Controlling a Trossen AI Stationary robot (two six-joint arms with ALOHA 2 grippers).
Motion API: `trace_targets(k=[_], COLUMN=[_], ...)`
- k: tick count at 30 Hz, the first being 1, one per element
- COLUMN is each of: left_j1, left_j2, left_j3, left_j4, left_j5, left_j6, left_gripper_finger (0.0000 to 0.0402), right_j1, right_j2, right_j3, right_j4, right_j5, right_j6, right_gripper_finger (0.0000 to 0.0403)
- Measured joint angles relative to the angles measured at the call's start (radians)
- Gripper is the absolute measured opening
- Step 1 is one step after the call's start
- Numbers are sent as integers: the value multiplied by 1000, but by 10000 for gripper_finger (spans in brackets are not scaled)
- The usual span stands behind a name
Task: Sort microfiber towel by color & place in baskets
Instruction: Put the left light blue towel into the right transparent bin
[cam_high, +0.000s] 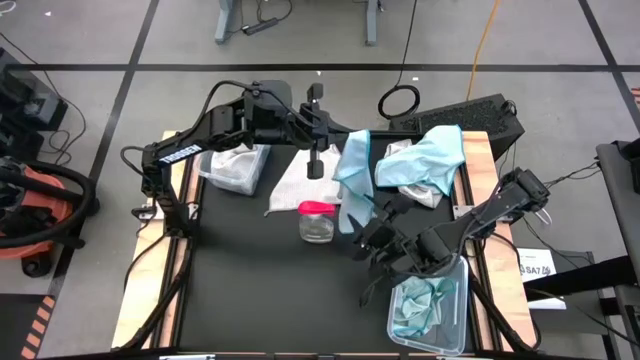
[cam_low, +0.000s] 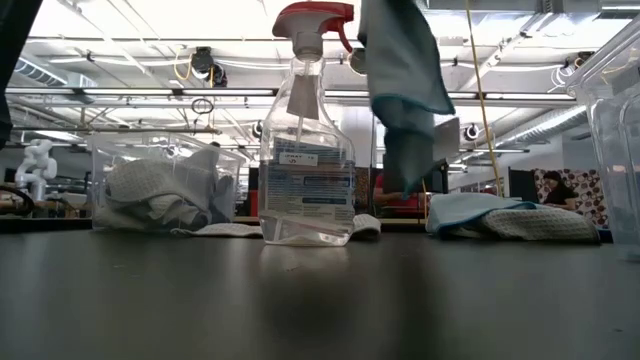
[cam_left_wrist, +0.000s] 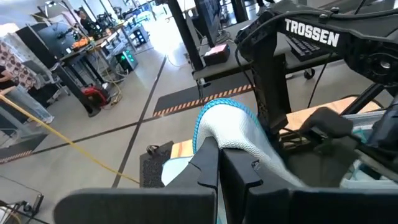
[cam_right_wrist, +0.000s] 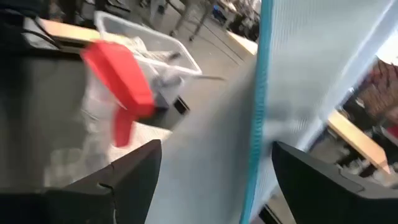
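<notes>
**Blue towel hangs between two pincers**

We see a clear spray bottle (cam_high: 317, 221) with a red trigger head standing at the centre of the dark worktop (cam_high: 240, 290), right in front of the low camera and just left of the hanging cloth. A keyboard (cam_high: 455, 115) lies at the upper right, beyond the worktop.

We count two baskets. The left basket (cam_high: 236, 168), at upper left of centre, holds pale grey-white cloths. The right basket (cam_high: 430, 305), at lower right, holds crumpled light blue ones. A pale towel (cam_high: 300, 180) lies flat between the left basket and the bottle, and a loose heap of towels (cam_high: 425, 165), blue over pale, sits at upper right.

The blue towel (cam_high: 352, 175) in hand hangs with its long axis upright, seen in the low view as a narrow drape above the worktop. The left pincer (cam_left_wrist: 219, 163) is clenched on its upper edge. The right pincer (cam_high: 372, 238) sits low by the cloth's bottom end with its fingers (cam_right_wrist: 134, 177) spread wide, the cloth running between them.
</notes>
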Motion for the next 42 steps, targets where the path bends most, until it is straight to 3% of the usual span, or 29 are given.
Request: trace_targets(k=[9, 16, 21, 33, 37, 42], left_j1=[-21, -60, -99, -188, -211, -241], left_j2=[0, 0, 0, 0, 0, 0], left_j3=[0, 0, 0, 0, 0, 0], left_j4=[13, 46, 97, 112, 104, 81], left_j5=[51, 111, 160, 210, 210, 210], left_j6=[-27, -28, -30, -31, -30, -26], left_gripper_finger=[3, 3, 3, 3, 3, 3], right_j1=[11, -10, -49, -59, -59, -58], right_j2=[-68, -92, -93, -93, -93, -93], right_j3=[0, 0, 0, 0, 0, 0], right_j4=[127, 127, 128, 250, 255, 232], right_j5=[61, 50, -23, 25, 25, 0], right_j6=[-83, -84, -91, -242, -260, -283], right_gripper_finger=[297, 297, 297, 295, 258, 137])
